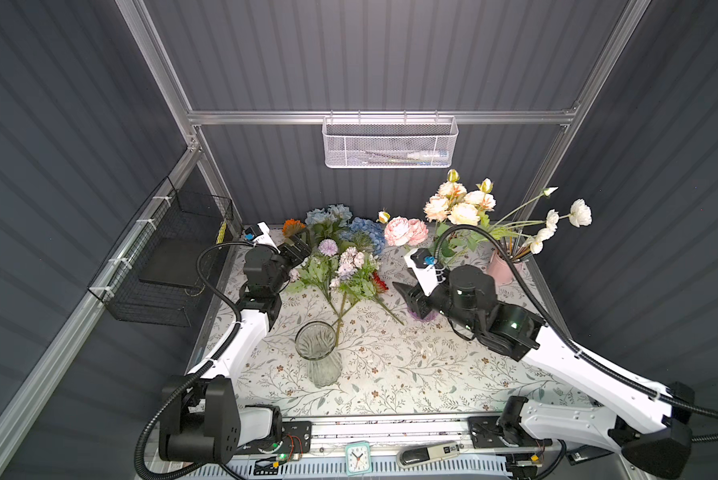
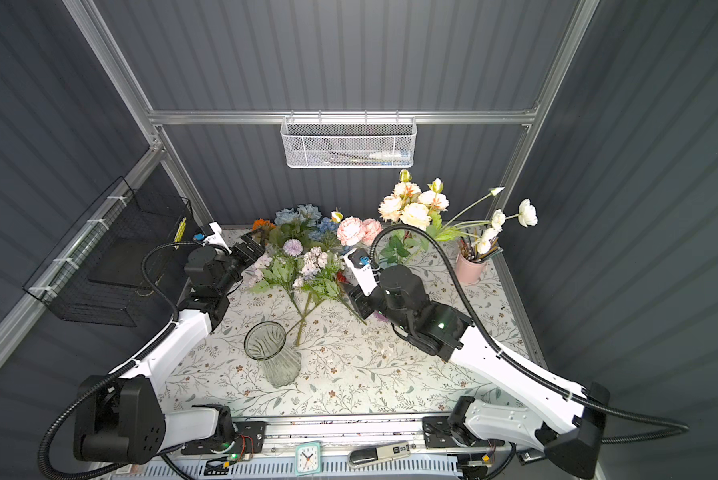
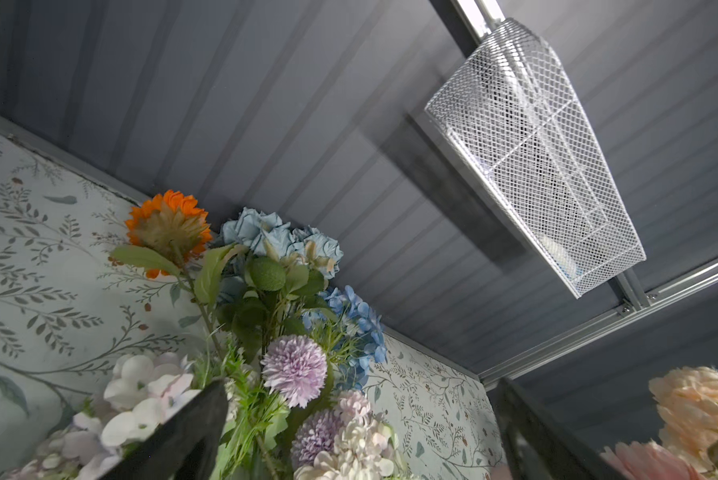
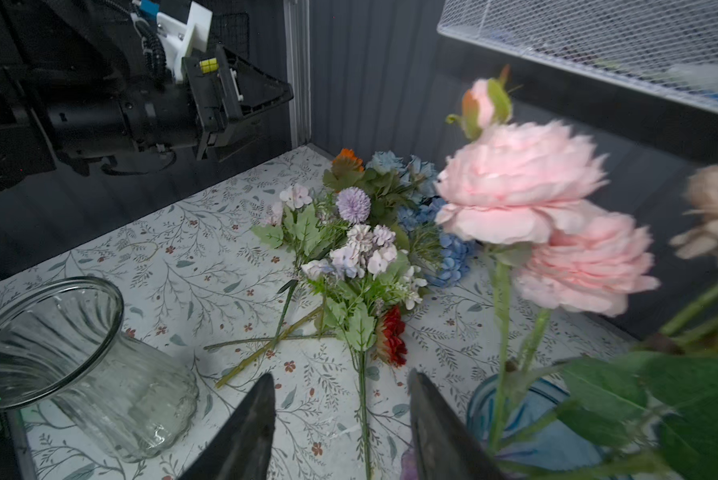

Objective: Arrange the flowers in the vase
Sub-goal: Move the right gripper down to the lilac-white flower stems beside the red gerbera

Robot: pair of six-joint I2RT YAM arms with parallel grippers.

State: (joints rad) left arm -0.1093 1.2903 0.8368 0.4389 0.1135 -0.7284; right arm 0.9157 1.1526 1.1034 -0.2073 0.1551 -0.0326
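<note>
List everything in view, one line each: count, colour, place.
glass vase: one, clear, empty, front left on the tablecloth
loose flowers: one pile, lilac, blue, white, orange, red, lying centre back
pink peonies: two, pink, standing in a blue jar beside the right pincer
peach and white blooms: one bunch, upright, back right
pink pot: one, pink, back right corner
mesh basket: one, white, on the back rail
wire basket: one, black, left wall
alarm clock: one, teal, front edge
left pincer: black, open, by the orange daisy
right pincer: black, open, empty
</note>
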